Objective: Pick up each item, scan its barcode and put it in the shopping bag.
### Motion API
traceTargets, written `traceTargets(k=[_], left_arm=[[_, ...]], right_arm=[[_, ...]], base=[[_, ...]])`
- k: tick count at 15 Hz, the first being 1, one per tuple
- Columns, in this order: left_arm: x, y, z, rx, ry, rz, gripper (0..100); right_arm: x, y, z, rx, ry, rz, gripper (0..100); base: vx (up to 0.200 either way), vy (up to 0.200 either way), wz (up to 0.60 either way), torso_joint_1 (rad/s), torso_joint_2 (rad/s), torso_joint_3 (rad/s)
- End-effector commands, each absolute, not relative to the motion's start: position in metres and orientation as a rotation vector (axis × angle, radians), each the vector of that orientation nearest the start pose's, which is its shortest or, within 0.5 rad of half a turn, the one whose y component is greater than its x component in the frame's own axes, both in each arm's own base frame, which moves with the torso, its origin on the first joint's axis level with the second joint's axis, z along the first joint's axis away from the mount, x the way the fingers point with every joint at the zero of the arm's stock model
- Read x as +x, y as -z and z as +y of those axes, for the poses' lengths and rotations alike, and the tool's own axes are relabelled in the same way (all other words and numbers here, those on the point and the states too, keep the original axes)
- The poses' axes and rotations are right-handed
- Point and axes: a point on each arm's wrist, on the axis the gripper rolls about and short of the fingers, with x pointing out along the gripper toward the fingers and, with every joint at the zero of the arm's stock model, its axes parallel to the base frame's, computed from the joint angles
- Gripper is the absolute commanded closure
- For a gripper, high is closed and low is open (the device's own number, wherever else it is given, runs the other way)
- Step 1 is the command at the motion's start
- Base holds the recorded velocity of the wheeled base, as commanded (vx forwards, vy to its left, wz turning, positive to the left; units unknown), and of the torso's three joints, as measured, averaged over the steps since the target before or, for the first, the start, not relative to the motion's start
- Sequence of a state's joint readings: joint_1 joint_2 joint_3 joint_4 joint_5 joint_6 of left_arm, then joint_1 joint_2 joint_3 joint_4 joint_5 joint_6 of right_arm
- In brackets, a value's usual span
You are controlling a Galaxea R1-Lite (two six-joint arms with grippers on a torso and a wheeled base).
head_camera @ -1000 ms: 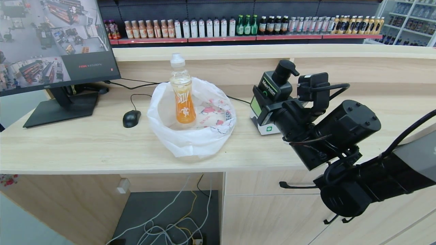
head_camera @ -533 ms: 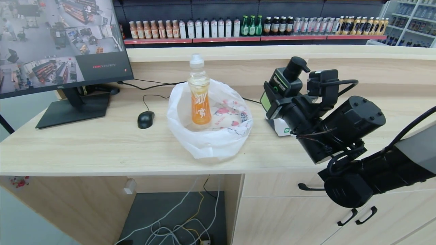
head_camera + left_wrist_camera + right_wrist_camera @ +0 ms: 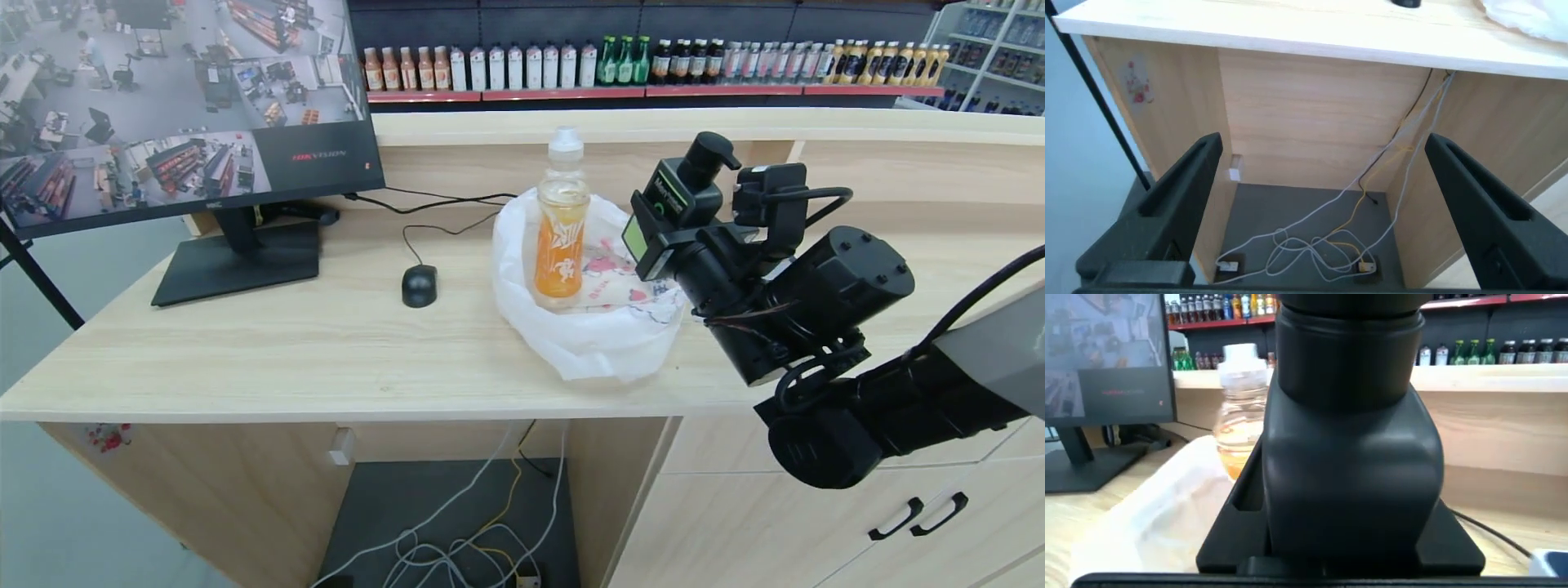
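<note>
My right gripper (image 3: 663,238) is shut on a black pump bottle (image 3: 684,189) with a green label, held above the right rim of the white shopping bag (image 3: 589,336). In the right wrist view the black pump bottle (image 3: 1349,449) stands close up between the fingers. An orange drink bottle (image 3: 561,230) with a white cap stands upright inside the bag, and the same orange drink bottle (image 3: 1239,416) shows past the pump bottle. My left gripper (image 3: 1323,212) is open and holds nothing, low in front of the counter's open underside.
A monitor (image 3: 184,106) on a black stand and a black mouse (image 3: 419,285) sit on the wooden counter (image 3: 245,351), left of the bag. Loose cables (image 3: 457,539) lie under the counter. A raised ledge runs behind, with shelves of bottles (image 3: 653,61) beyond.
The head camera has swung left, shifting the whole picture right. Relative to the bag, my right gripper has carried the pump bottle leftward, from over the scanner to the bag's right rim.
</note>
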State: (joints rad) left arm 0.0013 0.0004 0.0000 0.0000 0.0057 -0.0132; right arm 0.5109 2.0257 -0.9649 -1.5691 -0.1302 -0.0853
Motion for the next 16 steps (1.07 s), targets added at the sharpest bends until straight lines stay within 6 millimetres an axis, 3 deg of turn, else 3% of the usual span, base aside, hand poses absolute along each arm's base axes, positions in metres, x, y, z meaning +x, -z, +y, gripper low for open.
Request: traceTargets(k=[1,6,8,16], left_arm=[[-0.023,-0.075,0.000,-0.012,-0.008,0.000,0],[-0.023,-0.075,0.000,-0.011,-0.008,0.000,0],[-0.023,-0.075,0.000,-0.011,-0.008,0.000,0],[-0.023,-0.075,0.000,-0.011,-0.008,0.000,0]], right_arm=[[0.333,-0.200,0.183,0.077,-0.350,-0.503,100],[0.355,-0.195,0.169,0.066,-0.293,-0.511,100],[0.368,-0.186,0.158,0.052,-0.255,-0.497,100],[0.398,-0.134,0.163,0.018,-0.240,-0.400,100]], base=[[0.000,0.200,0.00,0.002,0.00,-0.002],[0.000,0.000,0.00,0.000,0.00,0.000],[0.000,0.000,0.00,0.000,0.00,0.000],[0.000,0.000,0.00,0.000,0.00,0.000]])
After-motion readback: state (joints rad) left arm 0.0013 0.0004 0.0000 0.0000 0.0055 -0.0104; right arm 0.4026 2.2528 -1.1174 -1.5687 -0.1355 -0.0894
